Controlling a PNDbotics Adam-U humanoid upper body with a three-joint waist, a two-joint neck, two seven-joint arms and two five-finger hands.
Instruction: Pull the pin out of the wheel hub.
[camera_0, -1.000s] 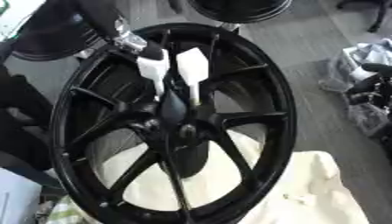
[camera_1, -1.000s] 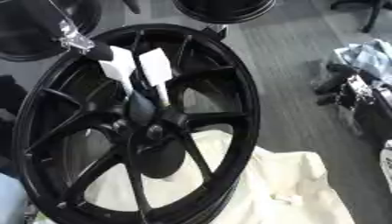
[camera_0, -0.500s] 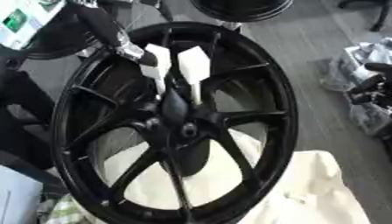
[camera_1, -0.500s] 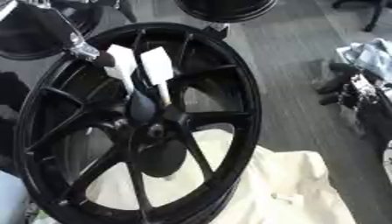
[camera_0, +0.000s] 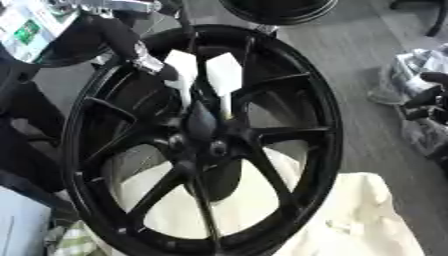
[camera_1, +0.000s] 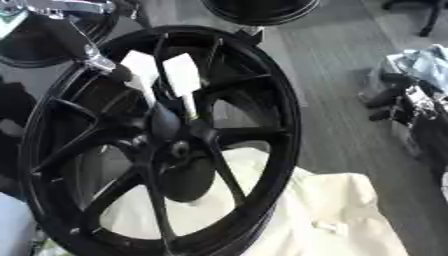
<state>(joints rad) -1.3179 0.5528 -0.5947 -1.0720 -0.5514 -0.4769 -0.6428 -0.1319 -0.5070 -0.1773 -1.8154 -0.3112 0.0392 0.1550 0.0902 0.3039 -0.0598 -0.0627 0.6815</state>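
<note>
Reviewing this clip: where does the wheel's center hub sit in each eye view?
Left eye view: the hub sits just left of centre, slightly below the middle.
Right eye view: the hub sits further left, at about the same height.
Shared landmark: the two white pieces directly above the hub.

The floor (camera_0: 350, 65) is grey with thin lines, like planks. A cream cloth (camera_1: 324, 215) lies crumpled on it. To the right of the cloth, further back, sits a messy pile of dark and pale things (camera_1: 416, 95). Behind the cloth, at the top edge, is a round black thing (camera_0: 280, 7).
</note>
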